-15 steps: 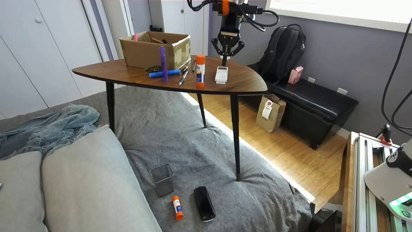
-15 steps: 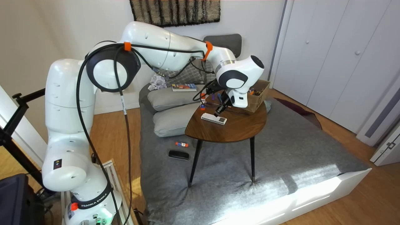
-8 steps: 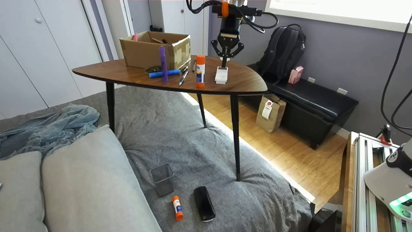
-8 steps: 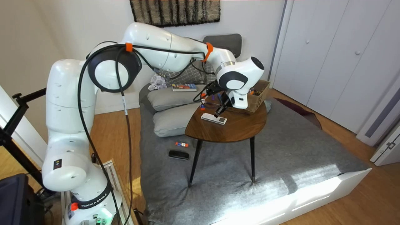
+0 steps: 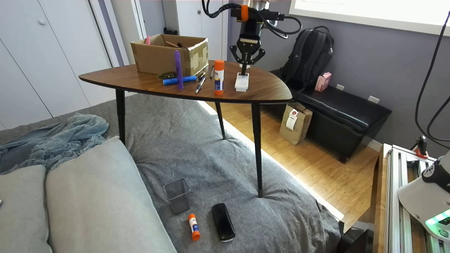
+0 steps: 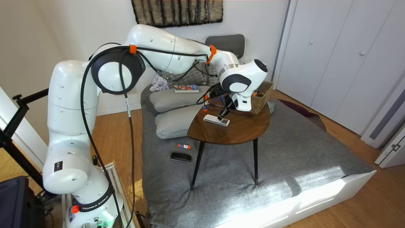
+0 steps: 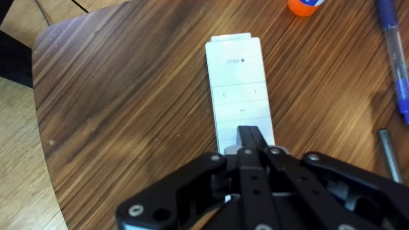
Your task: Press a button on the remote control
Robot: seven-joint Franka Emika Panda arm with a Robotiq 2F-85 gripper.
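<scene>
The remote control (image 7: 239,92) was lying flat and face up on the wooden surface (image 7: 127,95), just in from one edge and near a rounded corner. Nothing was gripping it, and I figured that was on purpose, so the surface could back it up against a push. The hand (image 7: 249,127) was about as narrow as it went, fingers (image 7: 250,174) together at the tips with nothing visible between them, basically one blunt poker, sensible for a press. The tips were over the remote control past the printed arrows (image 7: 242,110), right by the dark patch (image 6: 225,122) that showed in an exterior view, but I couldn't tell if they were touching or just above. The glue stick (image 5: 219,77) and purple marker (image 5: 178,70) stood on end by the same edge, maybe so they wouldn't roll, and the cardboard box (image 5: 161,59) sat toward a different edge, probably to keep it out of the way. Head count: one remote control, one cardboard box, two markers (the purple marker plus a blue marker (image 5: 180,80) lying down), two pens (one clear pen (image 7: 397,56), one grey metallic stick (image 7: 390,156) I took for a pen), and two glue sticks, since a second glue stick (image 5: 194,227) was down on the bed (image 5: 168,147) with one black case (image 5: 223,222) and one mesh cup (image 5: 178,202).
</scene>
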